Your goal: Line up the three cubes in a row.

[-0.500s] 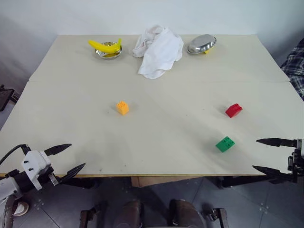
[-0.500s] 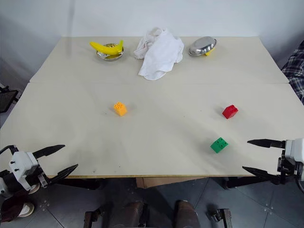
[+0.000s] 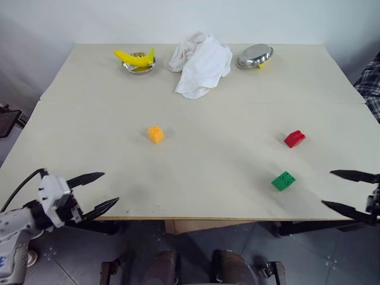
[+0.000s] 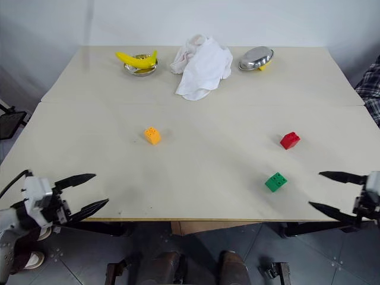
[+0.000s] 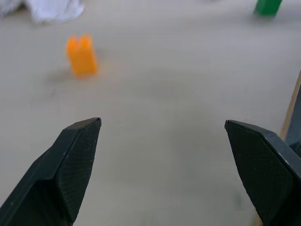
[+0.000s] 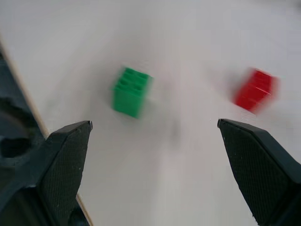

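Three cubes sit scattered on the bench (image 3: 196,196): orange cube (image 3: 155,133) left of centre, red cube (image 3: 294,138) at right, green cube (image 3: 283,180) lower right. They look light, rigid, slick plastic; best pinched across flat sides, below the studs. Left hand (image 3: 98,193) and right hand (image 3: 349,192) hang released, empty.

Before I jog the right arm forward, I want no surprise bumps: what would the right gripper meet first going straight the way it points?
Probably the green cube. The right gripper stands open, and both green and red cube lie ahead; green is nearer, though slightly off-centre, so it might slip past.
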Available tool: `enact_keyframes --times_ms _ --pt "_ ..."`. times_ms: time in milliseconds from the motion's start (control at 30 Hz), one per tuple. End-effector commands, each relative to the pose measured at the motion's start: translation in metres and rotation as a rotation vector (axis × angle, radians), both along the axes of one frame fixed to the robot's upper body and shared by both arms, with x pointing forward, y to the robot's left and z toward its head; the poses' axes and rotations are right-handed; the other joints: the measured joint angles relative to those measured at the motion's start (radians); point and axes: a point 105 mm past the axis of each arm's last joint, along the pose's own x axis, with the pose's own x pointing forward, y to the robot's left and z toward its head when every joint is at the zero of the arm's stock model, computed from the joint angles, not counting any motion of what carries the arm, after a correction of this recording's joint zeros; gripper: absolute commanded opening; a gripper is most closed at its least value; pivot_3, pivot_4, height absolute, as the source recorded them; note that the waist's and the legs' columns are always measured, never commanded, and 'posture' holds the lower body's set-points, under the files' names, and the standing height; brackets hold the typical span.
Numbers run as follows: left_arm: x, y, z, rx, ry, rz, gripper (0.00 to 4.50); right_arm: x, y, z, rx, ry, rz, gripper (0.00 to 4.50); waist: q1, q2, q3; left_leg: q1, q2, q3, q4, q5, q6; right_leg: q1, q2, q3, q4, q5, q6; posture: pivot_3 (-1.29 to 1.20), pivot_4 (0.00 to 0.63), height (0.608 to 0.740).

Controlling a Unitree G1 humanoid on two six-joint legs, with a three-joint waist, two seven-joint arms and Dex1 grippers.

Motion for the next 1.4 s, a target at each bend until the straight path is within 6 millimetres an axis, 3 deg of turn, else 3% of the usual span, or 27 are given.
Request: enact_keyframes --times_ms 33,167,267,433,667,900,1100,1200,1400 --pt "-0.001 -0.033 0.015 -0.059 -0.043 -0.106 4.48 -0.007 -0.041 0.007 -0.013 -0.07 -0.213 4.5 -0.004 0.0 0.0 0.0 0.0 0.0 0.0 0.0 0.0 0.0 0.0 0.0 0.0 0.0 0.0 0.0 0.15 0.74" --pt "-0.004 -0.06 0.02 -0.104 -0.023 -0.19 4.48 -0.015 -0.069 0.0 -0.01 -0.076 -0.378 4.5 -0.017 0.001 -0.001 0.0 0.001 0.002 -0.001 0.0 -0.001 -0.001 0.001 0.0 0.001 0.0 0.0 0.0 0.15 0.74" --pt "-0.002 -0.067 0.024 -0.136 -0.019 -0.201 4.48 -0.007 -0.065 -0.003 0.052 -0.084 -0.386 4.5 -0.03 0.002 -0.001 0.001 0.001 0.003 0.0 0.0 -0.001 -0.001 0.001 0.0 0.001 0.0 0.0 0.0 0.15 0.74" --pt "0.006 -0.061 0.03 -0.162 -0.037 -0.145 4.48 0.042 -0.019 0.014 0.249 -0.075 -0.344 4.5 -0.036 0.003 -0.002 0.003 0.002 0.006 0.001 0.002 -0.001 0.001 0.002 0.001 0.001 0.0 0.0 0.0 0.15 0.74" --pt "0.006 -0.058 0.025 -0.144 -0.027 -0.124 4.48 0.108 0.037 0.027 0.312 0.069 -0.445 4.5 -0.017 0.005 -0.003 0.0 0.001 0.004 0.002 0.002 -0.002 -0.006 0.001 0.003 0.008 0.0 0.0 0.0 0.15 0.74" --pt "0.004 -0.061 0.022 -0.148 -0.022 -0.115 4.48 0.141 0.07 0.025 0.246 0.134 -0.473 4.5 0.0 0.005 -0.003 -0.003 0.0 0.002 0.002 0.001 -0.002 -0.007 0.0 0.002 0.008 0.0 0.0 0.0 0.15 0.74" --pt "0.004 -0.064 0.022 -0.151 -0.03 -0.115 4.48 0.161 0.069 0.013 0.187 0.157 -0.539 4.5 -0.004 0.005 -0.003 -0.003 0.0 0.002 0.002 0.001 -0.001 -0.007 0.001 0.001 0.008 0.0 0.0 0.0 0.15 0.74" --pt "0.004 -0.063 0.023 -0.149 -0.036 -0.112 4.5 0.164 0.066 0.011 0.17 0.155 -0.545 3.9 -0.003 0.005 -0.003 -0.003 0.0 0.002 0.002 0.001 -0.001 -0.007 0.001 0.001 0.01 0.0 0.0 0.0 0.15 0.74" --pt "0.004 -0.061 0.023 -0.149 -0.043 -0.101 4.5 0.174 0.065 0.012 0.188 0.14 -0.543 3.9 -0.015 0.005 -0.003 -0.004 0.0 0.002 0.002 0.002 -0.001 -0.007 0.002 0.0 0.01 0.0 0.0 0.0 0.15 0.74"
